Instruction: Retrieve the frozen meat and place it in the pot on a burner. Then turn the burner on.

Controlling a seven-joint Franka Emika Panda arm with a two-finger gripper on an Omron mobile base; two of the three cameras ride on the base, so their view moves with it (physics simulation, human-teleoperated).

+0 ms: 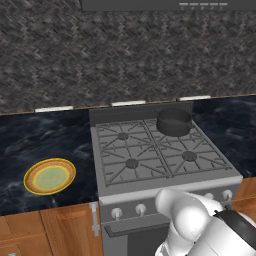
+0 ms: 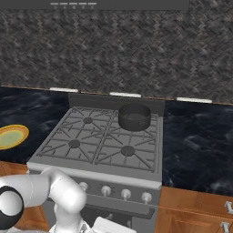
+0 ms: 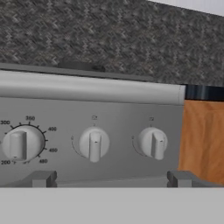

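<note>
Stove (image 1: 165, 172): a grey four-burner gas range set between two dark marbled tabletop sections, with grey grates over the top.
Pot (image 1: 174, 122): short, round, almost black, standing upright on the far right grate, close to the stove's back panel; its inside looks empty.
Burners: four round dark caps under the grates; the near right burner (image 1: 189, 156) sits just in front of the pot, the near left one (image 1: 132, 163) beside it.
Plate (image 1: 50, 176): yellow-rimmed with a green centre, lying flat on the tabletop (image 1: 30, 145) left of the stove, well apart from the pot.
Knobs: a row of white knobs along the stove's front panel; the hand view faces three of them close up, a large dial with temperature numbers (image 3: 19, 143) on the left, then two smaller knobs (image 3: 94, 144) and (image 3: 153, 142) to its right.
Arm (image 1: 200, 220): white, bent low in front of the stove's control panel.
Gripper: jaws spread wide, holding nothing, pointed at the knob panel.
Cabinets (image 1: 55, 230): brown wood fronts under the tabletop on both sides of the stove.
Wall (image 1: 100, 50): dark grey woven-pattern tile behind the stove.
</note>
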